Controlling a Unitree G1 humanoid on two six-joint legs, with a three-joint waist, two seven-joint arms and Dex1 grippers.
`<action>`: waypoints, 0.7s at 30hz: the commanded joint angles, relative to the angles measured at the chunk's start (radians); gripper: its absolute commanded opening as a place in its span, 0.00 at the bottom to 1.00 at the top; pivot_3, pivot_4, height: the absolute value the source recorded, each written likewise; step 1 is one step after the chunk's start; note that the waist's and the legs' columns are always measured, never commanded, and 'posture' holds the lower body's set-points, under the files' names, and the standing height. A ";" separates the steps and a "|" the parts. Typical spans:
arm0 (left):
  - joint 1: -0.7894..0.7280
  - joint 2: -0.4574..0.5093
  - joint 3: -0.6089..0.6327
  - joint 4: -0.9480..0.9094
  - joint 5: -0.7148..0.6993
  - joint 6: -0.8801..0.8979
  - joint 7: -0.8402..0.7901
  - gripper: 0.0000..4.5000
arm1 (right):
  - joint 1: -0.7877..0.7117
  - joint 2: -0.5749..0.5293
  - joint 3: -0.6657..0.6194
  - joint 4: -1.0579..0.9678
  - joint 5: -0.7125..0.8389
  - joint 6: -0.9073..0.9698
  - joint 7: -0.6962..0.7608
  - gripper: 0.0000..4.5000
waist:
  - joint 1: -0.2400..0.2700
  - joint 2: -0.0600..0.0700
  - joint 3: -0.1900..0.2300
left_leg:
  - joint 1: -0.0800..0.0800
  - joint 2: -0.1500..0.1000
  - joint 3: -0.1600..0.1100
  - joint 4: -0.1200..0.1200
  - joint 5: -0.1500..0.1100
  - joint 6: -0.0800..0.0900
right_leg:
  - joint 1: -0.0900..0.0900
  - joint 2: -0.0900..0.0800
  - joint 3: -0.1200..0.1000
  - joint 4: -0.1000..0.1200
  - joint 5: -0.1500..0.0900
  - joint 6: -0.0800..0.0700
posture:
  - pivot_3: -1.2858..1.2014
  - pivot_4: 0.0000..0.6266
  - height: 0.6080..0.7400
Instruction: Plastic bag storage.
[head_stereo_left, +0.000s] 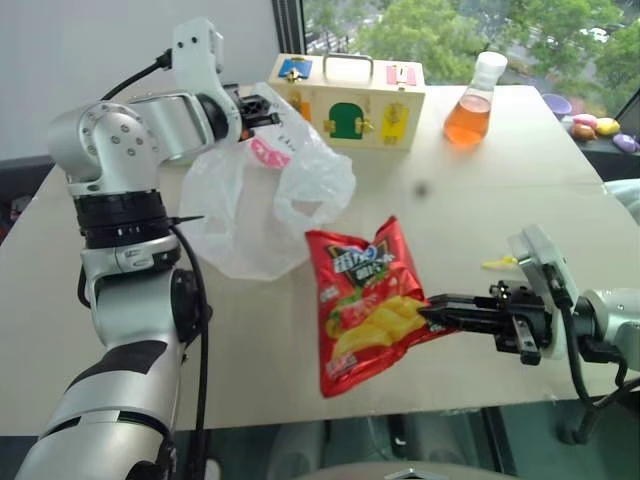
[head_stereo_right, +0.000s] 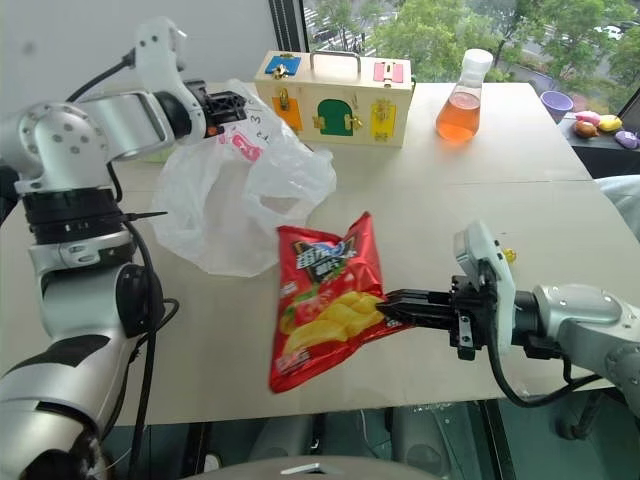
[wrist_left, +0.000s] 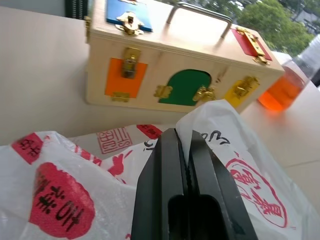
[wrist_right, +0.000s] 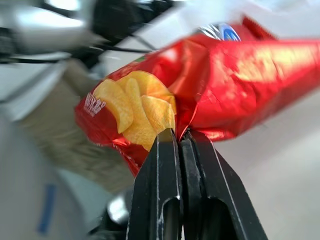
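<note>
The plastic bag is thin, translucent white with red printed patches, and hangs open from its upper edge over the table's left middle. My left gripper is shut on that edge, lifting it in front of the wooden box; the left wrist view shows the film pinched between the fingers. A glossy red chips packet is held off the table near the front edge. My right gripper is shut on its right side, pointing left. The right wrist view shows the packet clamped at the fingertips.
A wooden latch box with coloured doors stands at the table's back. A flask of orange liquid stands to its right. Small coloured toys lie at the far right. A small yellow piece lies near my right wrist.
</note>
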 joint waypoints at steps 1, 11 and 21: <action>-0.031 0.005 -0.008 -0.008 0.045 -0.038 -0.049 0.00 | -0.039 -0.021 0.045 0.008 0.033 0.017 0.073 0.01 | 0.000 0.000 0.000 | 0.000 0.000 -0.001 0.000 0.000 0.000 | 0.000 0.000 -0.001 0.000 0.000 0.000 | 0.52 0.24 1.00; -0.010 0.015 0.045 -0.121 0.003 0.078 -0.148 0.00 | -0.163 0.114 0.256 0.096 -0.177 -0.022 0.061 0.01 | -0.001 0.000 0.001 | -0.002 0.000 -0.001 0.000 0.000 0.000 | -0.001 -0.001 -0.001 0.000 0.000 0.000 | 0.52 0.24 1.00; 0.078 -0.033 0.094 -0.262 0.035 0.131 -0.099 0.00 | -0.343 0.317 0.376 0.261 -0.288 -0.021 0.199 0.01 | 0.004 0.003 0.003 | -0.006 -0.002 -0.003 0.000 0.002 -0.003 | -0.005 -0.002 -0.003 0.001 0.000 0.000 | 0.52 0.24 1.00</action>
